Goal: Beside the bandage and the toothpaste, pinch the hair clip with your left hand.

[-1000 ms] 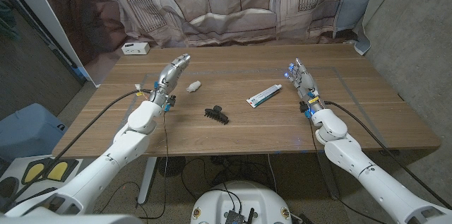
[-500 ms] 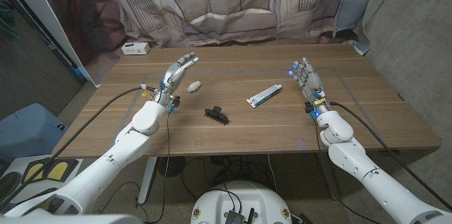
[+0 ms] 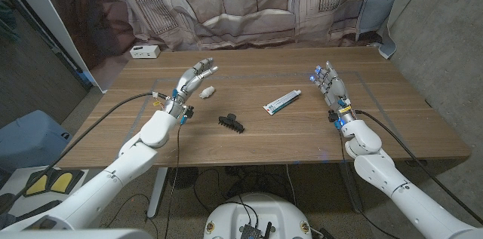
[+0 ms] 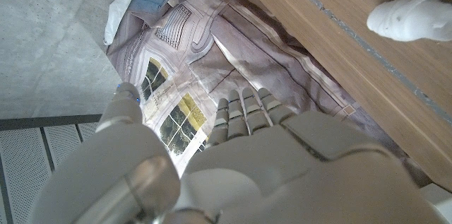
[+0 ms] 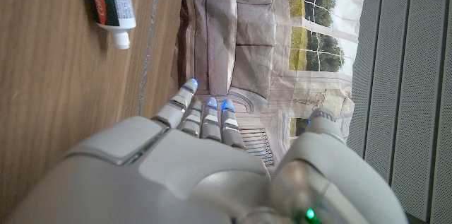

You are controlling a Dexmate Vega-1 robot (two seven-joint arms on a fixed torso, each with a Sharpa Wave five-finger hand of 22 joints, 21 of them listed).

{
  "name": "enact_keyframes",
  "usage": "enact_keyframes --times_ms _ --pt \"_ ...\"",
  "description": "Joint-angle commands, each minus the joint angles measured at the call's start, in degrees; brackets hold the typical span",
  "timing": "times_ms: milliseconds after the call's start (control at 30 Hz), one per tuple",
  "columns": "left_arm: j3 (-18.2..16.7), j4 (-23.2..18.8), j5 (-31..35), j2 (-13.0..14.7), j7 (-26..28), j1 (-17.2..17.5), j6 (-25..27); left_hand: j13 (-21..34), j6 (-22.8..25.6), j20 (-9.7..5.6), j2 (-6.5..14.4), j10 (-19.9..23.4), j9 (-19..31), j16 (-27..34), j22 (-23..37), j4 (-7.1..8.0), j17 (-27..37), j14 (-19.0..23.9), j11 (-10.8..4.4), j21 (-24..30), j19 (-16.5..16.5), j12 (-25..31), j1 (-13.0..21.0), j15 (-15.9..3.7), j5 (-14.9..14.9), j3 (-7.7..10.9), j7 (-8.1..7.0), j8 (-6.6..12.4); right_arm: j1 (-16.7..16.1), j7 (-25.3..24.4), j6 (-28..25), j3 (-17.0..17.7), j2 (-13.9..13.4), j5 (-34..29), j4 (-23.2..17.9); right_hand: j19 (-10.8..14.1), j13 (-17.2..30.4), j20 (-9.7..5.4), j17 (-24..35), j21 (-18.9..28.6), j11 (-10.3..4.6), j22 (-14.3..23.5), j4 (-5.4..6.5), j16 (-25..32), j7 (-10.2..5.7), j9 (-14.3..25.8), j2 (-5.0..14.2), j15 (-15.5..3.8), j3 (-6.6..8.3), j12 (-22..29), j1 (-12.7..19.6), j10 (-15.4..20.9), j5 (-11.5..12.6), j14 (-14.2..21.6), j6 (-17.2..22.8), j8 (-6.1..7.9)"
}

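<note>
Left hand (image 3: 195, 78): empty, fingers spread, raised over the table (image 3: 392, 130) left of centre, just beside the white bandage roll (image 3: 207, 89) and apart from its target, presumably poised to come down for a pinch. Hair clip (image 3: 232, 123): black, lying free at frame centre, below the bandage and lower left of the toothpaste (image 3: 281, 102). Right hand (image 3: 330, 87): empty, fingers extended, at frame right, likely parked clear of the work.

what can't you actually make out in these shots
- Print on the toothpaste: too small in the head view, cut off by the edge in the right wrist view.
- White bandage: partly cut off by the edge in the left wrist view.
- Hair clip teeth: too small.
</note>
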Motion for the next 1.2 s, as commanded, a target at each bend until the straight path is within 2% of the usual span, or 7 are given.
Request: enact_keyframes --times_ms 33,433,567,767,1100,1167,1200 --pt "-2.06 -0.61 1.60 2.92 -1.42 1.97 -4.43 0.32 0.76 -0.11 -0.71 0.74 0.08 0.03 0.12 0.00 0.07 0.75 -0.11 0.25 0.57 0.28 0.53 0.00 -0.05 0.27 -0.07 0.04 -2.29 -5.38 2.08 -0.15 1.55 -3.97 -3.19 0.05 0.13 -0.18 0.10 0.12 0.19 0.30 -0.30 0.29 0.07 0.07 -0.15 0.13 0.14 0.21 0.62 0.41 0.09 0.07 0.61 0.23" --pt "-3.88 -1.12 1.39 4.31 -2.77 4.27 -7.12 0.33 2.17 -0.10 -0.98 1.66 0.10 -0.53 0.13 0.09 0.06 0.67 -0.46 0.15 1.36 0.23 2.04 -0.28 0.06 0.64 -0.40 0.00 -4.68 -8.95 1.46 -0.24 1.46 -6.47 -6.78 0.10 0.15 -0.06 0.10 0.14 0.17 0.30 -0.40 0.34 -0.03 0.07 -0.08 0.08 0.14 0.25 0.62 0.66 0.08 0.19 0.80 0.21" --pt "-4.75 -2.27 3.45 4.55 -1.56 5.49 -7.32 0.33 2.62 -1.27 -0.78 2.20 0.11 -0.52 0.12 0.06 0.04 1.11 -1.09 0.06 1.52 0.26 2.97 -0.82 0.10 1.01 -0.82 -0.07 -5.37 -9.68 1.42 -0.16 1.46 -6.88 -7.62 0.17 0.15 -0.05 0.10 0.17 0.14 0.30 -0.42 0.35 -0.03 0.08 -0.06 0.12 0.14 0.26 0.61 0.73 0.07 0.23 0.83 0.20" --pt "-6.19 -3.65 6.22 5.30 -0.15 7.18 -7.13 0.33 3.43 -1.78 -0.40 2.75 0.13 -0.54 0.09 -0.18 0.01 1.70 -1.88 0.04 2.11 0.20 4.87 -1.49 0.16 1.78 -1.52 -0.06 -6.26 -10.75 1.44 -0.17 1.45 -7.92 -8.44 0.16 0.16 0.17 0.10 0.16 0.18 0.31 -0.49 0.41 -0.19 0.08 0.00 0.17 0.16 0.33 0.65 1.02 0.06 0.40 1.08 0.25" --pt "-9.04 -6.35 11.10 6.65 2.65 10.46 -6.51 0.31 5.50 -2.42 -1.01 5.15 0.18 -0.69 -0.05 -0.95 -0.10 3.48 -4.69 0.10 4.87 0.20 13.12 -3.46 0.21 4.23 -3.67 0.04 -7.87 -12.89 1.72 -0.37 1.96 -9.89 -10.32 0.24 0.17 0.20 0.08 0.19 0.01 0.31 -0.61 0.53 -0.38 0.09 0.15 0.17 0.25 0.37 0.80 1.25 0.06 0.76 1.39 0.30" --pt "-9.65 -6.53 11.66 6.50 3.40 11.20 -7.17 0.30 7.28 -2.74 -1.96 6.52 0.20 -0.70 -0.07 -0.84 -0.15 4.67 -5.89 0.01 5.98 0.23 16.87 -4.23 0.18 4.97 -4.46 0.27 -8.17 -13.32 1.97 -0.47 2.05 -10.66 -10.59 0.24 0.17 0.27 0.08 0.19 0.02 0.31 -0.64 0.55 -0.38 0.09 0.17 0.15 0.26 0.38 0.83 1.31 0.06 0.81 1.44 0.30" --pt "-9.86 -6.61 11.63 6.63 3.33 11.50 -7.46 0.30 7.72 -2.77 -2.13 6.85 0.20 -0.67 -0.07 -0.79 -0.16 4.96 -5.88 0.04 6.29 0.28 17.39 -4.41 0.16 5.04 -4.60 0.33 -8.38 -13.61 2.05 -0.47 2.24 -10.74 -10.81 0.23 0.17 0.32 0.08 0.18 0.01 0.31 -0.66 0.55 -0.42 0.09 0.18 0.13 0.27 0.38 0.84 1.34 0.06 0.83 1.48 0.31"
